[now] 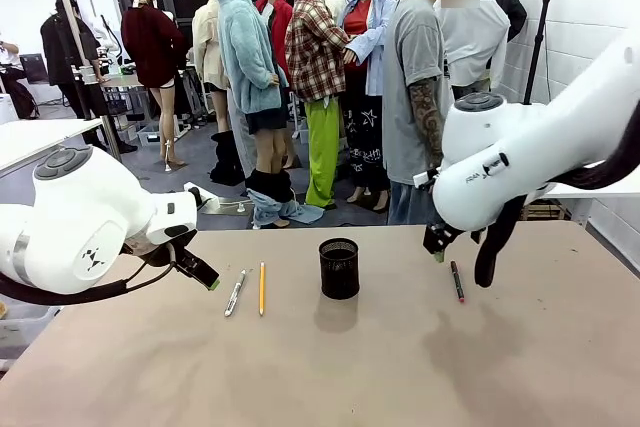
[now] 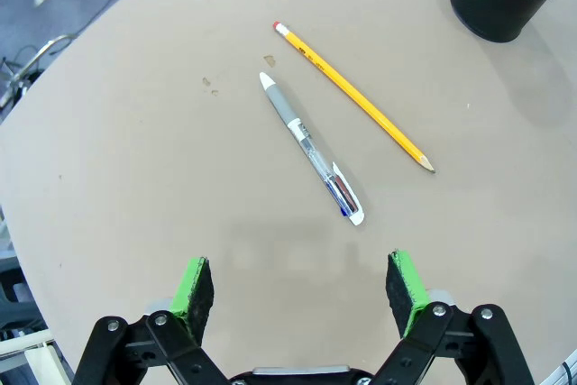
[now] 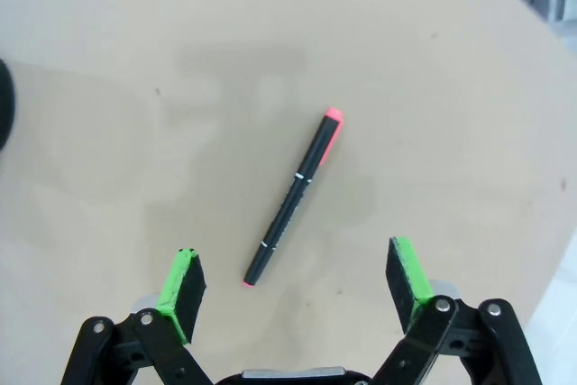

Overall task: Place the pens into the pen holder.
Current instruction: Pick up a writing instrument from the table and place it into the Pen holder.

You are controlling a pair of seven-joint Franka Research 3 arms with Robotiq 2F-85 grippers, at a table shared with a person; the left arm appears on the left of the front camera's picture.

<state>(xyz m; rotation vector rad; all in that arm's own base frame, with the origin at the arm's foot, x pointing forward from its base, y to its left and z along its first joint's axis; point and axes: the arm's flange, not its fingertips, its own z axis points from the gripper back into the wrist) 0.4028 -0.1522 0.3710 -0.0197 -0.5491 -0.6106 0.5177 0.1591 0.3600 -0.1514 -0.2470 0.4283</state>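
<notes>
Surveying the table (image 1: 330, 377), note that its far edge runs straight across the front view behind all the task's things. A broad stretch of bare top lies on the near side of them. The pen holder (image 1: 339, 268) stands upright near the middle, apart from every pen. To its left lie the yellow pencil (image 1: 262, 288) and, just beside it, the white pen (image 1: 235, 293), roughly parallel and not touching. To its right, well apart, lies the dark pen (image 1: 457, 281).

The left gripper (image 2: 297, 270) hangs above the top, jaws spread wide and empty. The white pen lies just ahead of its green pads (image 2: 193, 281). In that wrist view the table's rounded edge curves past at upper left. The right gripper (image 3: 295, 270) is likewise released and holds nothing. In its wrist view the dark pen's near end lies between the fingers, and the table edge cuts the upper right corner.

The holder is a black mesh cylinder, open at the top. The pencil is slim and sharpened, with a red eraser. The white pen has a grey grip and a clear barrel. The dark pen is black with pink-red ends.

The top is matt, tan and smooth, with a few small marks near the eraser. A person (image 1: 420, 97) stands at the far edge. Beyond are a grey floor (image 1: 200, 162) and a white wall (image 1: 590, 7).
</notes>
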